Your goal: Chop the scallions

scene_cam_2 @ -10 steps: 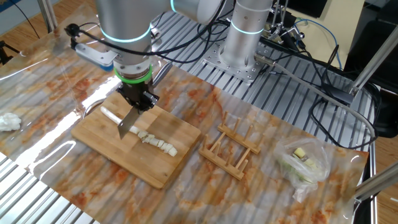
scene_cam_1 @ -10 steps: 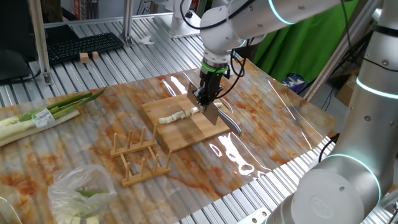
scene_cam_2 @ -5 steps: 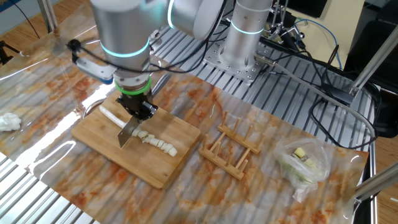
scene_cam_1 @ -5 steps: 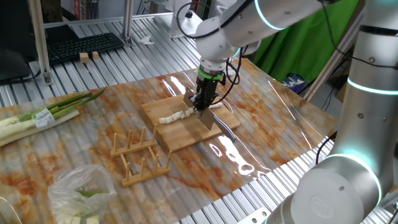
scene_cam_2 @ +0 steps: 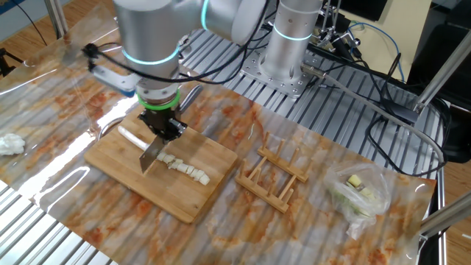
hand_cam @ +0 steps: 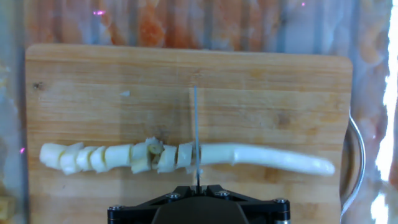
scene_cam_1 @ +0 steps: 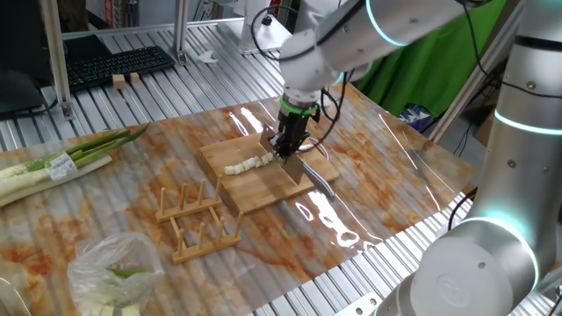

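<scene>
The gripper (scene_cam_2: pixel 162 126) was clamped on a knife (scene_cam_2: pixel 151 155), whose blade edge crossed the scallions (hand_cam: pixel 186 157) near the middle of the wooden board (hand_cam: pixel 261 106). Cut segments lay toward one board end, the uncut length toward the other. Bare board remained along both long edges.

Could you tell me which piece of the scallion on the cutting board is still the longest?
The uncut length of the scallions, on the far side of the knife from the row of stubby segments, is the longest.
</scene>
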